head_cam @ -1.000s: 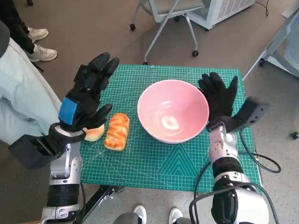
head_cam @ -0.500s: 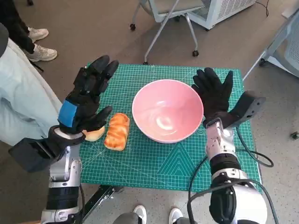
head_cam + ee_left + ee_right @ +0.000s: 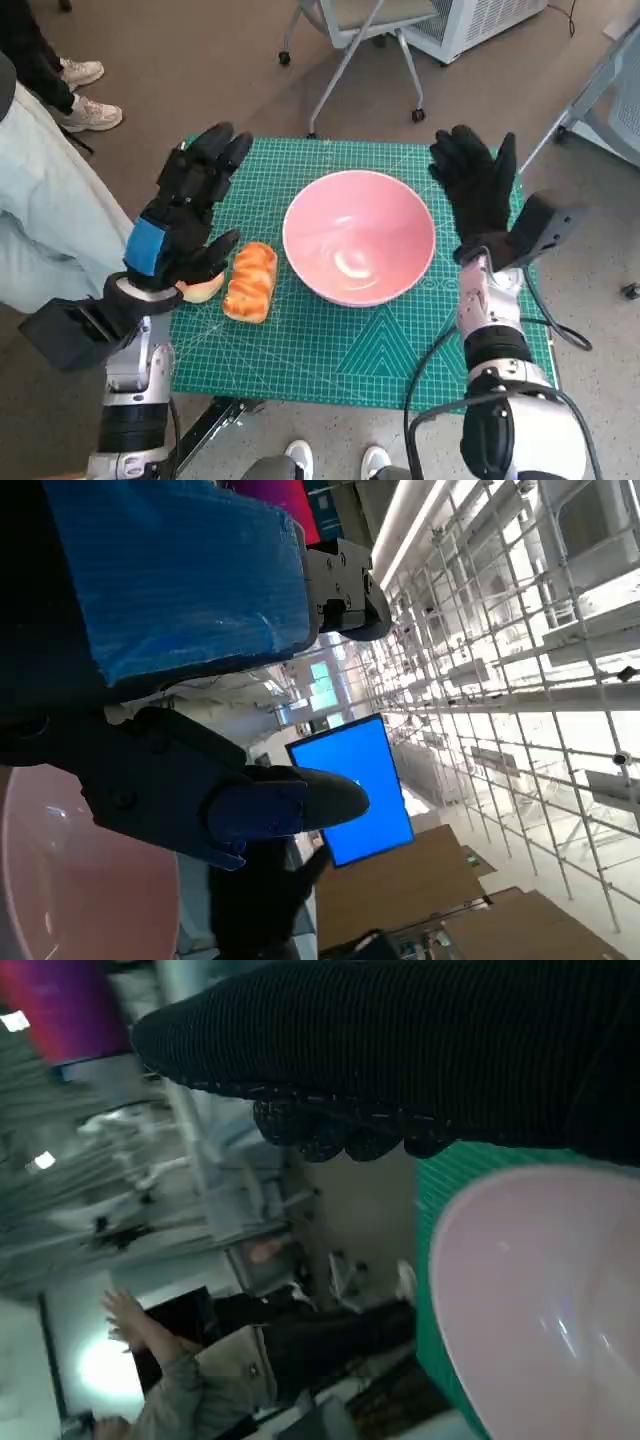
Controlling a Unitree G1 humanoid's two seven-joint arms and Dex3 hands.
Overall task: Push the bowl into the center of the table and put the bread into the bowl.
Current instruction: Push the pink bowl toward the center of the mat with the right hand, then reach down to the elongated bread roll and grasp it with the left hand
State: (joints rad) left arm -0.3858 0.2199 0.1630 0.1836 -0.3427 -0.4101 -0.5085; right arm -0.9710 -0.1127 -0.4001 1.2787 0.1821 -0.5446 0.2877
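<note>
Pink bowl (image 3: 359, 236) mid-mat w/ bread (image 3: 250, 281) beside; left hand (image 3: 185, 215) & right hand (image 3: 475, 190) spread, holding nothing.

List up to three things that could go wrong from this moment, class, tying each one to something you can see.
1. The left hand hangs open over the table's left edge; a careless reach could knock the bread off.
2. A pale roll lies beside the bread and might get grabbed instead.
3. The open right hand is close beside the pink bowl; a bump could shove it off-center.
</note>
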